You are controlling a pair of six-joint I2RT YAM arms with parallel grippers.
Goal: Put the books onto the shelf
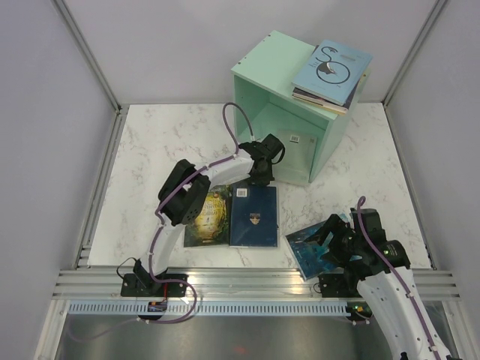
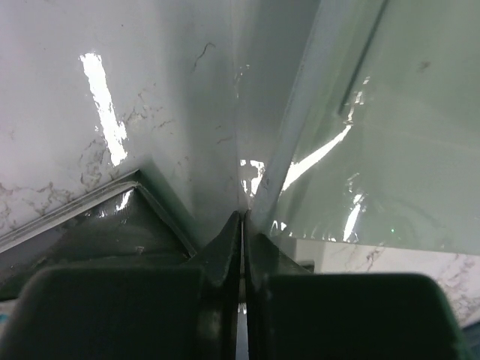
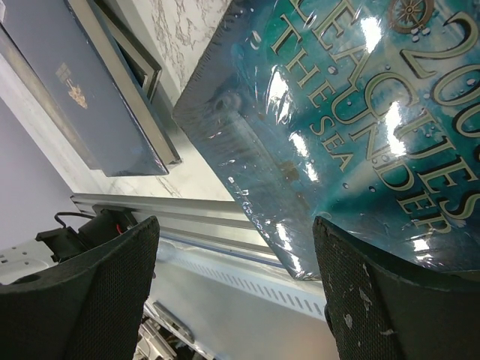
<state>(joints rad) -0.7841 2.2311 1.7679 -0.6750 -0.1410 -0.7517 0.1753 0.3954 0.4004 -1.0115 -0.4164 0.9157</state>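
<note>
Right pincer (image 3: 236,225) wide above teal book (image 3: 337,112)

Count on inspection: one shelf (image 1: 259,90), at the back, just right of centre. Three books lie flat on the counter (image 1: 150,150): green-gold book (image 1: 208,217), navy book (image 1: 255,216), teal book (image 1: 307,247). The shelf top carries one stack, light blue book (image 1: 331,69) uppermost; number beneath not determinable. Two arms.

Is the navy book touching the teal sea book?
Apart. The right wrist view shows a strip of marble table between the navy book and the teal book.
</note>
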